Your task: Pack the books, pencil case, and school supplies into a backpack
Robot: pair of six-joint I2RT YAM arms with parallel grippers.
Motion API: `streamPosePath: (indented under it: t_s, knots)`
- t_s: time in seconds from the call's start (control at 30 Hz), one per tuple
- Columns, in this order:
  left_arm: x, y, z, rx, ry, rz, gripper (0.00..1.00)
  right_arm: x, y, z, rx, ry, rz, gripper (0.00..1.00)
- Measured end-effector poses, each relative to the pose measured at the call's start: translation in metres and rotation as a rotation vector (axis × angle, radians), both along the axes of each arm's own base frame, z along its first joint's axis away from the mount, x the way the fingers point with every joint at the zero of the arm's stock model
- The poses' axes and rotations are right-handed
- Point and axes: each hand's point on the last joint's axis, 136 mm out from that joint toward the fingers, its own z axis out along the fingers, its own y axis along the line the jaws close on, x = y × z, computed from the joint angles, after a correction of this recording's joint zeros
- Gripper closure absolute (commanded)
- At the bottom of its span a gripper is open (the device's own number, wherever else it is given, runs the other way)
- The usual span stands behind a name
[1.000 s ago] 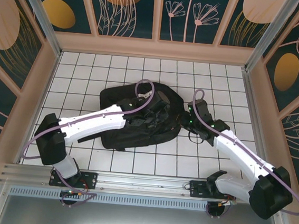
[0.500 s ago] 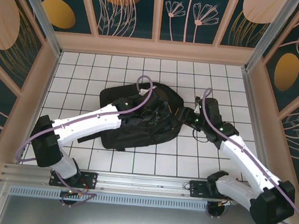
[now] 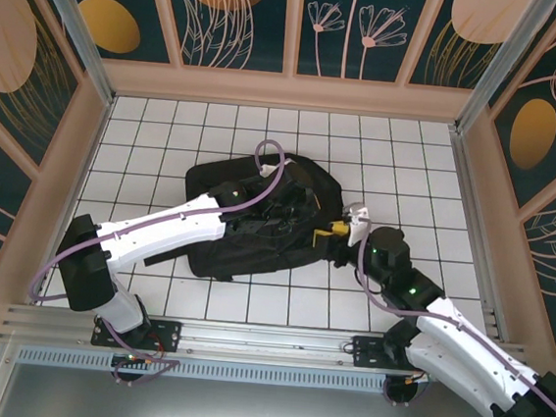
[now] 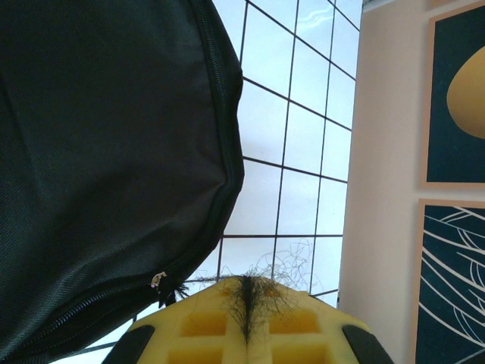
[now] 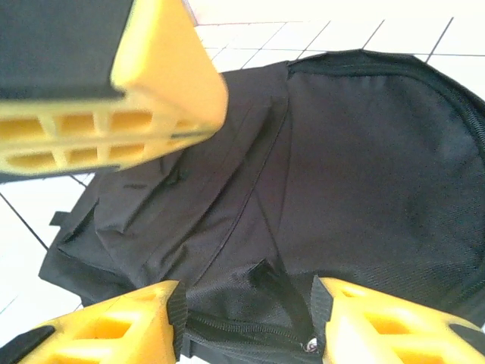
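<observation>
Black backpack (image 3: 217, 178): soft fabric, lying flat on white tiled table (image 3: 167, 129). Left gripper (image 3: 280, 207): over backpack's middle, clenched tight, stray black threads at the seam between its fingers (image 4: 204, 334); hold on fabric impossible to tell. Right gripper (image 3: 327, 233): at backpack's right edge, released, yellow fingers (image 5: 114, 334) spread either side of a short black loop (image 5: 276, 280) beside backpack's zip, not clamping it.
</observation>
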Motion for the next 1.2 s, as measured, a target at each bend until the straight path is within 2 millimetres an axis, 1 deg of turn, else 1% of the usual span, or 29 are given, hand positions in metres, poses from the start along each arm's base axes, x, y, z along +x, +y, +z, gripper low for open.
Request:
streamPosePath:
  t_s: [0.17,0.23,0.27,0.37,0.43,0.5,0.57,0.6,0.63,0.67,0.73,0.77,0.83,0.9,0.97,1.07,1.13,1.2]
  knots:
    - [0.001,0.000,0.001,-0.003,-0.002,0.003,1.00,0.001,0.010,-0.015,-0.072,-0.010,0.019,0.49]
    - [0.002,0.001,0.001,-0.003,-0.002,0.004,1.00,0.004,0.009,-0.020,-0.095,-0.007,-0.002,0.49]
    - [0.002,0.001,0.001,-0.003,-0.002,0.004,1.00,0.006,0.007,-0.019,-0.095,-0.011,-0.023,0.49]
    - [0.002,0.001,0.001,-0.003,-0.002,0.005,1.00,0.013,-0.009,-0.004,-0.045,-0.022,-0.117,0.52]
    - [0.003,0.001,0.001,-0.002,-0.003,0.006,1.00,0.016,-0.023,0.014,0.010,-0.032,-0.189,0.53]
    - [0.004,0.002,0.001,0.001,-0.006,0.006,1.00,0.017,-0.036,0.030,0.077,-0.029,-0.251,0.52]
    - [0.006,0.003,0.001,0.003,-0.008,0.007,1.00,0.017,-0.044,0.036,0.146,0.024,-0.302,0.52]
    - [0.006,0.004,0.001,0.005,-0.010,0.006,1.00,0.018,-0.048,0.035,0.182,0.075,-0.334,0.55]
    - [0.006,0.004,0.001,0.006,-0.011,0.005,1.00,0.021,-0.052,0.033,0.211,0.130,-0.363,0.59]
    - [0.006,0.004,0.001,0.006,-0.012,0.004,1.00,0.024,-0.054,0.027,0.240,0.196,-0.387,0.67]
    - [0.006,0.004,0.001,0.007,-0.013,0.003,1.00,0.029,-0.055,0.013,0.301,0.333,-0.427,0.70]
    - [0.006,0.004,0.001,0.008,-0.014,0.002,1.00,0.029,-0.055,0.003,0.339,0.417,-0.445,0.69]
    - [0.007,0.004,0.001,0.011,-0.017,-0.001,1.00,0.026,-0.050,-0.014,0.419,0.561,-0.462,0.64]
    - [0.007,0.004,0.001,0.013,-0.019,-0.002,1.00,0.016,-0.043,-0.032,0.506,0.712,-0.461,0.55]
    - [0.007,0.004,0.001,0.014,-0.022,-0.005,1.00,0.006,-0.035,-0.047,0.586,0.835,-0.458,0.53]
    - [0.007,0.004,0.002,0.013,-0.025,-0.007,1.00,-0.007,-0.031,-0.072,0.693,0.992,-0.482,0.44]
    - [0.007,0.004,0.004,0.008,-0.028,-0.008,1.00,-0.012,-0.031,-0.081,0.737,1.057,-0.505,0.42]
    - [0.006,0.004,0.006,0.000,-0.031,-0.010,1.00,-0.010,-0.030,-0.076,0.784,1.082,-0.512,0.39]
